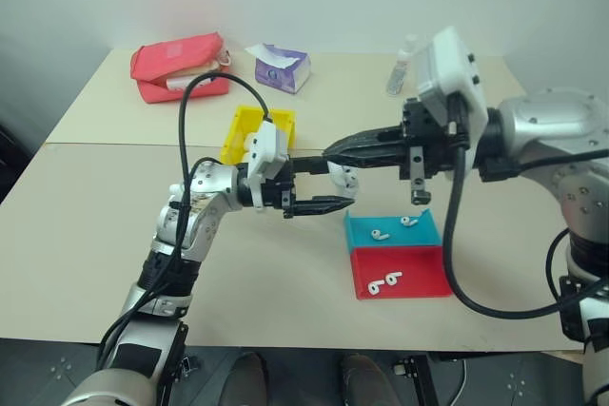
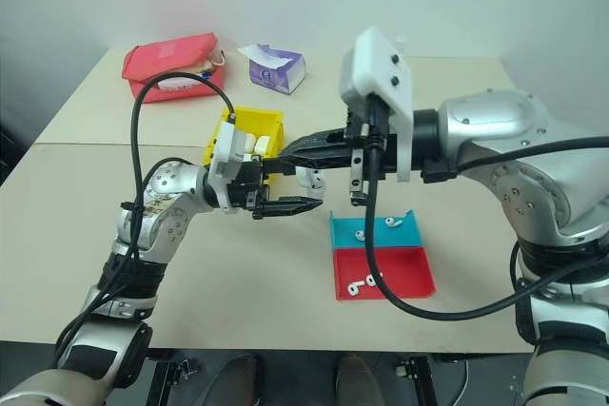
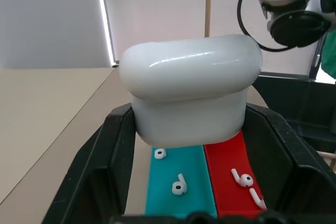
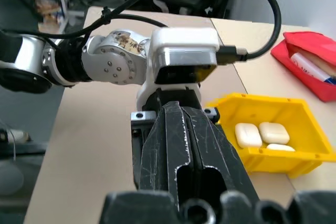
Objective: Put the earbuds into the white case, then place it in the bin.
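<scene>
My left gripper (image 1: pixel 339 183) is shut on the white case (image 1: pixel 344 178) and holds it in the air over the middle of the table. The glossy case (image 3: pixel 189 95) sits between the black fingers (image 3: pixel 113 145), with its rounded lid toward the camera. My right gripper (image 1: pixel 330 151) reaches in from the right with its jaws shut; its tips lie just above the left gripper, beside the case. Nothing shows between them. Two earbuds (image 1: pixel 381 234) lie in a turquoise tray (image 1: pixel 362 227) and two more (image 1: pixel 385 282) in a red tray (image 1: pixel 419 278). The yellow bin (image 1: pixel 238 130) stands behind the left gripper.
The bin holds three white cases (image 4: pixel 261 134). A red pouch (image 1: pixel 179 66), a purple tissue pack (image 1: pixel 281 67) and a small clear bottle (image 1: pixel 402 66) lie along the far side of the table. Black cables loop from both wrists.
</scene>
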Motion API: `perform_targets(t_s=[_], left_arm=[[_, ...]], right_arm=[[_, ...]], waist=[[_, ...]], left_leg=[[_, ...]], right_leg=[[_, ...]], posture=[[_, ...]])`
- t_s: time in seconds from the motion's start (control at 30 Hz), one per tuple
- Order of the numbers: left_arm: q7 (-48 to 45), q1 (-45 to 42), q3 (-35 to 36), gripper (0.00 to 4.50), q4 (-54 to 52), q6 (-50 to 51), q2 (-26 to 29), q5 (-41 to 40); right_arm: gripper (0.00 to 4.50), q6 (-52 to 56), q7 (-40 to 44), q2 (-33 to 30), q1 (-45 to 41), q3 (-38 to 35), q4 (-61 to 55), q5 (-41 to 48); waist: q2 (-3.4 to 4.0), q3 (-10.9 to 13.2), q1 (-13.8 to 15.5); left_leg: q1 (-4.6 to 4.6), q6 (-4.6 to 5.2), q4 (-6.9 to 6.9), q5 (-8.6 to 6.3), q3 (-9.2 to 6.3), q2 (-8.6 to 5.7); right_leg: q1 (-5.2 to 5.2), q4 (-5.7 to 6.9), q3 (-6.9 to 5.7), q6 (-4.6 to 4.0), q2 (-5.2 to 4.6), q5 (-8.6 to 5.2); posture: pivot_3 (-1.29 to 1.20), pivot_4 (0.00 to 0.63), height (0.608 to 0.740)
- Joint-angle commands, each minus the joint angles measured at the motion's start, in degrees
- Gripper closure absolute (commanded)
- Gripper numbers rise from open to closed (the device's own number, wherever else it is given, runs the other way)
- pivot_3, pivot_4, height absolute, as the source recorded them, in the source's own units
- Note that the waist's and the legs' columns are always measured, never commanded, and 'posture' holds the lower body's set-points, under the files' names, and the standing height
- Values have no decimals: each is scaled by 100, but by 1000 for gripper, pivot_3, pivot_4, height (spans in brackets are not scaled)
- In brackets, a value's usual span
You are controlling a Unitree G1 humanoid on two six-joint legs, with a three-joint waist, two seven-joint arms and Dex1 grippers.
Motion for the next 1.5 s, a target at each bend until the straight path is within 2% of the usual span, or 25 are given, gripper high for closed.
perform_targets(t_s=[0.03,0.13,0.3,0.5,0.6,0.67,0.77,0.9,1.1,1.27,1.4,1.5], left_arm=[[43,-120,83,1731,-186,-135,3,-25],[158,-91,161,1731,-243,-224,26,16],[474,82,415,1731,-611,-169,120,-122],[979,542,691,1731,-1222,34,221,-286],[1557,668,870,1731,-1324,22,193,-90],[2315,731,1036,1731,-1301,20,29,180],[3566,751,1149,1731,-1038,-90,-249,879],[4569,626,1097,1731,-448,-280,-491,1616],[5028,-75,996,1731,965,-635,-804,1997],[4870,-479,764,99,2032,-1212,-860,2267],[4807,-400,954,42,1961,-1413,-764,2122],[4347,-70,1211,42,1296,-1211,-525,1652]], right_arm=[[4462,39,181,-73,-232,488,-67,-482],[4462,47,311,-120,-266,686,45,-734],[4462,82,465,-381,-38,488,247,-919],[4462,83,387,-359,306,-287,327,-644],[4462,-15,80,-47,618,-967,275,-347],[4462,-387,-178,100,1056,-1222,61,-551],[4462,-754,-539,98,1816,-1177,-326,-1055],[4462,-951,-1044,182,2426,-797,-651,-1676],[4462,-728,-1457,485,2556,-681,-826,-1783],[4500,-703,-1501,515,2604,-661,-939,-1832],[4500,-688,-1481,490,2647,-746,-976,-1790],[4500,-737,-1469,494,2755,-736,-995,-1804]], waist=[[0,0,0],[0,0,9],[0,0,18],[1,-1,14],[1,-1,16],[1,-1,22],[0,-1,71],[0,-2,114],[0,-2,144],[0,-2,155],[0,-2,123],[0,-2,109]], left_leg=[[-1,0,0,0,1,0],[-7,0,4,0,0,0],[-10,0,4,0,0,0],[-11,1,3,0,1,1],[-8,1,6,0,0,1],[-7,1,7,0,-1,1],[-6,1,8,0,-4,1],[-4,1,10,0,-5,-1],[-4,-4,11,3,-6,-2],[-7,-4,7,2,-5,-4],[-6,-4,2,2,-5,-4],[-5,-4,2,3,-4,-3]], right_leg=[[-2,0,1,0,0,0],[-6,2,0,0,-1,0],[-8,0,-1,0,-1,0],[-10,1,0,0,-1,0],[-6,5,0,0,-1,0],[-2,5,0,0,-1,1],[3,1,-2,0,-1,1],[4,3,-3,0,-2,1],[-1,12,-5,-1,0,1],[4,-4,-8,-1,-2,1],[1,-4,-6,-1,-1,1],[1,0,-5,-1,-1,1]], posture=[[0,150,740],[0,150,740],[0,150,740],[0,150,740],[0,150,740],[0,150,740],[0,150,740],[0,150,740],[0,150,740],[0,150,740],[0,150,740],[0,150,740]])
